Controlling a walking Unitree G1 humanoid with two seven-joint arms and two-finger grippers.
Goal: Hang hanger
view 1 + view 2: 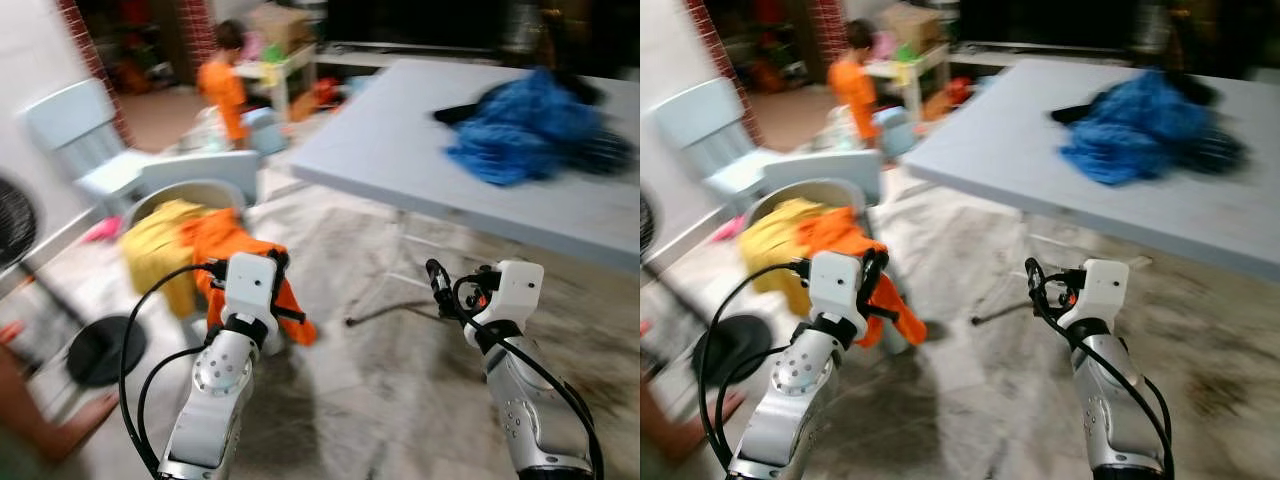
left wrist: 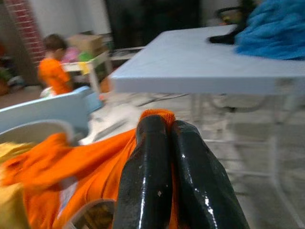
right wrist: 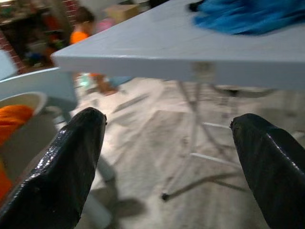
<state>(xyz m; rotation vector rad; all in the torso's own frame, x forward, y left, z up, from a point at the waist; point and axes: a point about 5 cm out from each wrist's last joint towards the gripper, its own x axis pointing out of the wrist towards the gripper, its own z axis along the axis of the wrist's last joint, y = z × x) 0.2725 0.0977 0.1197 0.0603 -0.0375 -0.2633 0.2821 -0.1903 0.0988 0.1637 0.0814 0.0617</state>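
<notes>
**No hanger in sight yet**

The mottled floor (image 1: 380,400) lies under me, everything blurred. Nearest, my left tool (image 2: 159,181) has its fingers pressed together against orange cloth (image 1: 235,250), though whether it pinches the cloth I cannot tell; my right tool (image 3: 171,157) hangs spread and empty. That cloth and a yellow one (image 1: 160,245) lie heaped in the pale basket (image 1: 205,190). Beyond, blue clothes (image 1: 530,125) lie on the surface (image 1: 400,140). I can make out no hanger (so, I judge, all remains). Farthest, a person in orange (image 1: 222,85).

Even indoor light; motion blur smears both eye views, worst on the crumpled blue cloth (image 1: 535,125) at 2 o'clock.
</notes>
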